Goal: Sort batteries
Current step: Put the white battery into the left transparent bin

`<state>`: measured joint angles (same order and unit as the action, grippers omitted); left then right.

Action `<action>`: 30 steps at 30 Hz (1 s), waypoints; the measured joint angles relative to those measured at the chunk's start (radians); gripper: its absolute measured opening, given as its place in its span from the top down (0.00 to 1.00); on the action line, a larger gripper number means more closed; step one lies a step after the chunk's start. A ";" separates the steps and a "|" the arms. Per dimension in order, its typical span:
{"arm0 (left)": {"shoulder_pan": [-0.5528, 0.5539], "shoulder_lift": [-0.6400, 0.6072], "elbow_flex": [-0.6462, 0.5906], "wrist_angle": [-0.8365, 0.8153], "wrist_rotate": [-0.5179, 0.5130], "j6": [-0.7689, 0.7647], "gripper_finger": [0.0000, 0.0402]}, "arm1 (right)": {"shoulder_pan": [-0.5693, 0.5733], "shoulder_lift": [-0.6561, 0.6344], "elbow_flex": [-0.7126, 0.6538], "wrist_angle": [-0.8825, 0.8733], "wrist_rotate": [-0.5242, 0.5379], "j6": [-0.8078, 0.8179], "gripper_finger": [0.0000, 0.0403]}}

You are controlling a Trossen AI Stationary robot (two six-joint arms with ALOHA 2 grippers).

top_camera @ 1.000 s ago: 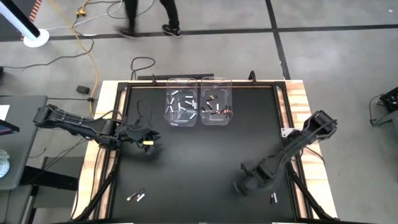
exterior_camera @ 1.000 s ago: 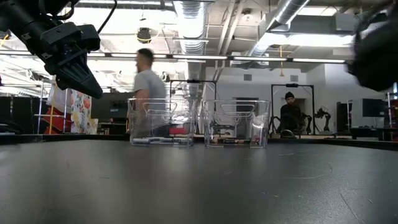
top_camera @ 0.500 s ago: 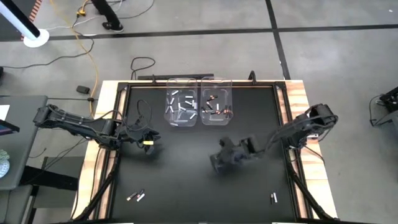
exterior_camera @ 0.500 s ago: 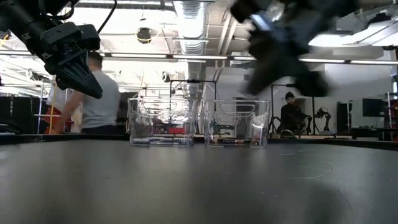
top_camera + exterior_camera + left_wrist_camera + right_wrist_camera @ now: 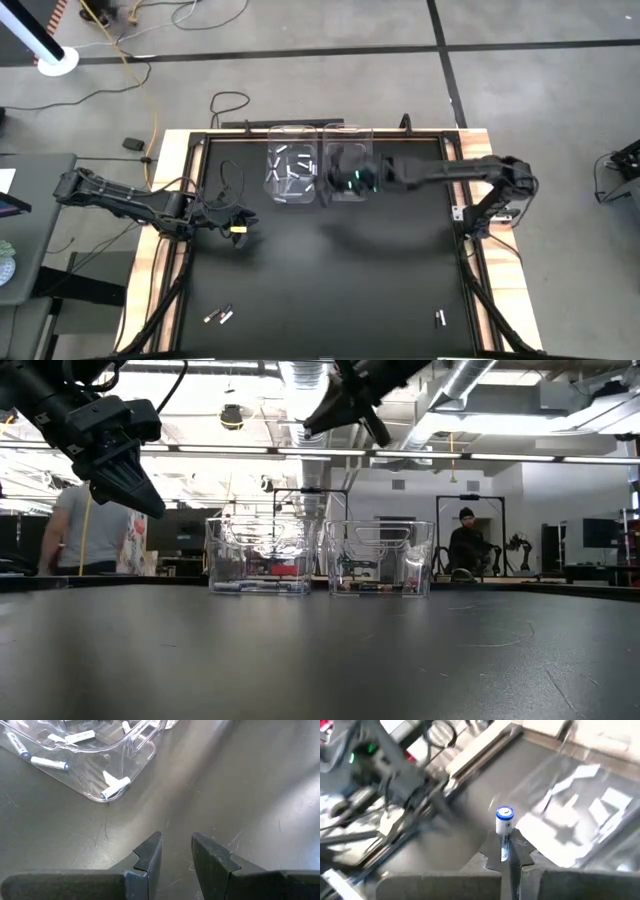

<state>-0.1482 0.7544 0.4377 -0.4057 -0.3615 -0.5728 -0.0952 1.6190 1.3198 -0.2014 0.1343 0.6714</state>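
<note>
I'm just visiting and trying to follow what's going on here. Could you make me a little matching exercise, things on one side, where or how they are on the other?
Things:
1. right gripper
2. left gripper
3. left bin
4. pair of batteries

Places or states:
A. lying on the table near its front right corner
B. holds white batteries
C. hanging above the bins, shut on a white battery
D. empty, over the table's left side

Pairs: 1-C, 2-D, 3-B, 4-A
</note>
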 joint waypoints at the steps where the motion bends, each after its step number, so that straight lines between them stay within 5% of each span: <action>1: 0.000 0.000 0.000 0.000 -0.004 0.000 0.75 | -0.025 0.010 0.046 -0.034 -0.004 -0.042 0.97; 15: 0.006 0.000 0.000 -0.001 -0.051 -0.008 0.75 | -0.192 0.478 0.693 -0.471 -0.065 -0.513 0.98; 30: 0.006 0.000 0.000 -0.007 -0.051 -0.068 0.75 | -0.261 0.863 0.954 -0.716 -0.154 -0.588 0.97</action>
<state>-0.1425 0.7544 0.4381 -0.4128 -0.4122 -0.6411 -0.3557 2.4824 2.2738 -0.9172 -0.0199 0.0829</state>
